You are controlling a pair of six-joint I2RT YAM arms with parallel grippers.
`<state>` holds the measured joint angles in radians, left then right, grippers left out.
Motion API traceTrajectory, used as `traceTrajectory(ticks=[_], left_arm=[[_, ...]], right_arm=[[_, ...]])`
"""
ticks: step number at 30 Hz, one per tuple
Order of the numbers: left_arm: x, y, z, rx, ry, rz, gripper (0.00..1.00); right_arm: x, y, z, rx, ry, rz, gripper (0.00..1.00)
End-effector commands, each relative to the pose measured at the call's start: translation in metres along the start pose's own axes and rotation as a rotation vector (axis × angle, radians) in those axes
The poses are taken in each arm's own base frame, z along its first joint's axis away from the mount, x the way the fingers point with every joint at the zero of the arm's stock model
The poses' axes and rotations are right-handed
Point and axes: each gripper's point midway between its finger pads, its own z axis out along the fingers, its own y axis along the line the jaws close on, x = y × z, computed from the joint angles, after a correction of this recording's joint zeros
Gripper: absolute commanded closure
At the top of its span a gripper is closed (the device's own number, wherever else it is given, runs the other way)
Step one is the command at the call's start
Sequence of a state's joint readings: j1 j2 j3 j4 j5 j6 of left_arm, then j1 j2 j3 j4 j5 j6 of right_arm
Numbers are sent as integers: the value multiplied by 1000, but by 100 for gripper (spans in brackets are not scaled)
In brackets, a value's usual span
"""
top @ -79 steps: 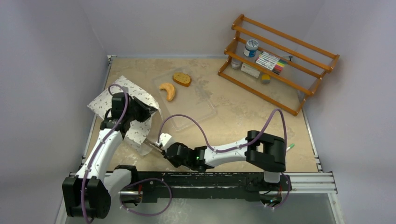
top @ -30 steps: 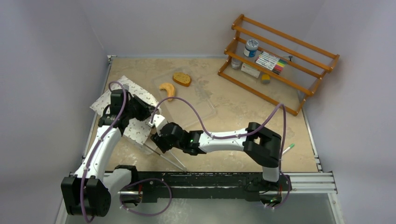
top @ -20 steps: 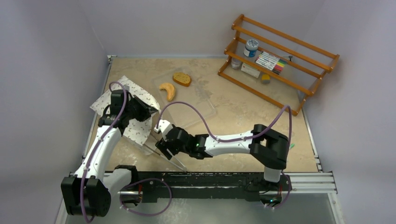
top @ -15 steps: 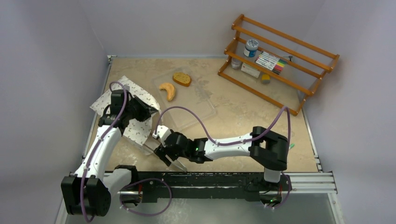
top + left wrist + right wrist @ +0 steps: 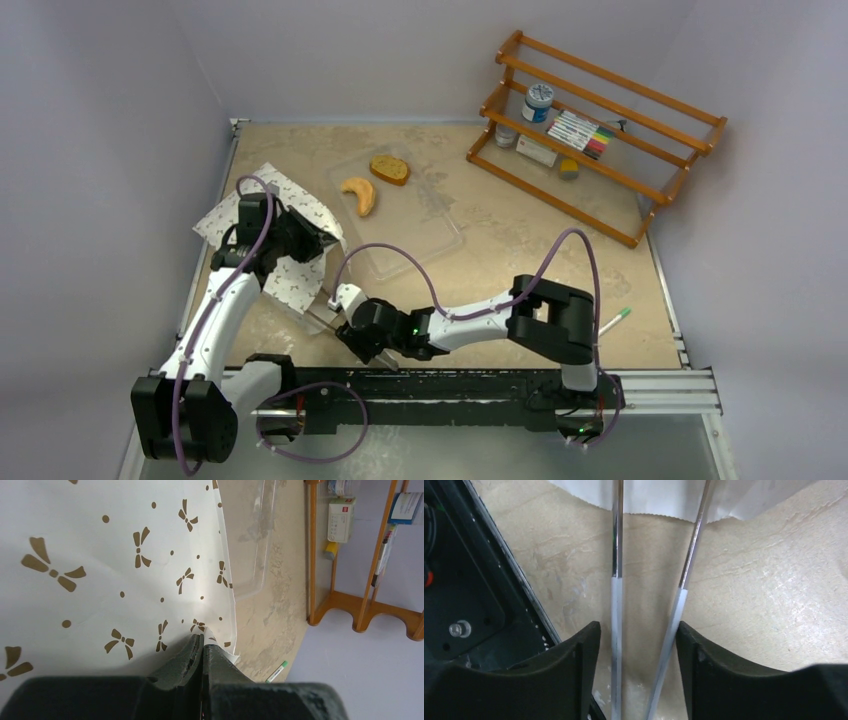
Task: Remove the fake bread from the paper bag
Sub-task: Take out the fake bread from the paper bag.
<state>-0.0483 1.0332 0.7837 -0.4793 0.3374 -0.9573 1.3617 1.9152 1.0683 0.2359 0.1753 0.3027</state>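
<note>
The white paper bag [image 5: 288, 282] with small dark bow marks lies at the table's left. My left gripper [image 5: 316, 240] is shut on its upper edge and holds it up; the left wrist view shows the jaws [image 5: 203, 639] pinching the bag's paper [image 5: 100, 555]. A golden croissant [image 5: 359, 195] and a brown slice [image 5: 389, 168] lie in the clear tray [image 5: 432, 238]. Other bread is hidden. My right gripper [image 5: 340, 322] is open low by the bag mouth. Its fingers [image 5: 639, 627] straddle the two arms of the metal tongs [image 5: 616, 555], which reach under the bag's edge [image 5: 659, 495].
A wooden rack [image 5: 590, 130] with jars and markers stands at the back right. A green marker [image 5: 612, 320] lies on the table at the right. The black base rail [image 5: 464, 595] runs close to the near side of my right gripper.
My right gripper pulled back from the bag mouth toward the near edge and came down over the tongs lying on the table. The left gripper kept its hold on the bag.
</note>
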Motion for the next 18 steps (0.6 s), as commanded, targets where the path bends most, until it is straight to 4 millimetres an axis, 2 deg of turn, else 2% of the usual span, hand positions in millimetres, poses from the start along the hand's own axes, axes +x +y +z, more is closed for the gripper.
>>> traceTrajectory(ticks=[1, 4, 6, 18], left_arm=[[0, -10, -4, 42, 1, 26, 100], [4, -6, -3, 39, 10, 20, 100], [5, -5, -4, 40, 10, 19, 100], [13, 1, -7, 40, 17, 2, 100]], right_arm=[[9, -3, 8, 30, -11, 54, 47], [14, -3, 12, 36, 3, 66, 56], [13, -3, 12, 37, 6, 70, 57], [-16, -6, 15, 101, -14, 87, 49]])
